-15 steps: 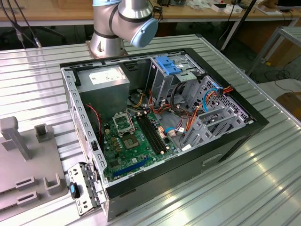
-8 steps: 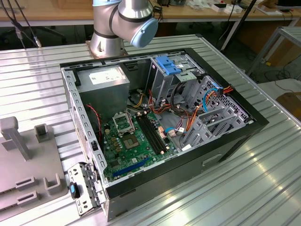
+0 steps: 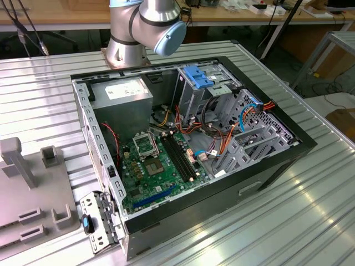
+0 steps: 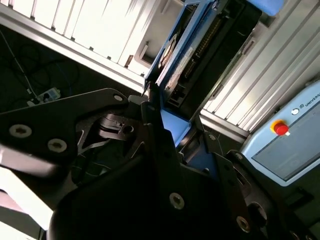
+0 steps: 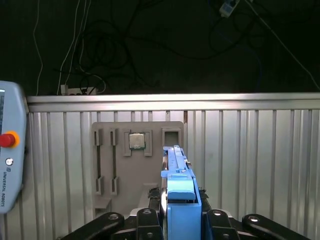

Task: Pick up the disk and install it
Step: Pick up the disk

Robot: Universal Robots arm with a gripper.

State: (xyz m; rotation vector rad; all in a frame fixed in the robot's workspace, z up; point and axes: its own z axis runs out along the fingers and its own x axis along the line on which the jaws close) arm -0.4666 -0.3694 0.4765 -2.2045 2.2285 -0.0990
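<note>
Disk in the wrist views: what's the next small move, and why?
Likely carry it toward the drive cage in the open case: in the first wrist view the gripper is shut on the disk, which hangs apart from the grey fixture plate.

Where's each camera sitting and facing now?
Exterior view: off the arm, looking down into the open computer case on the ribbed table; its lower joints show.
First wrist view: at the wrist, looking along the gripper, shut on the disk, toward the grey fixture plate.
Second wrist view: at the wrist, looking across the gripper's linkage at the disk's flank.
Both wrist views share the disk and the pendant.
</note>
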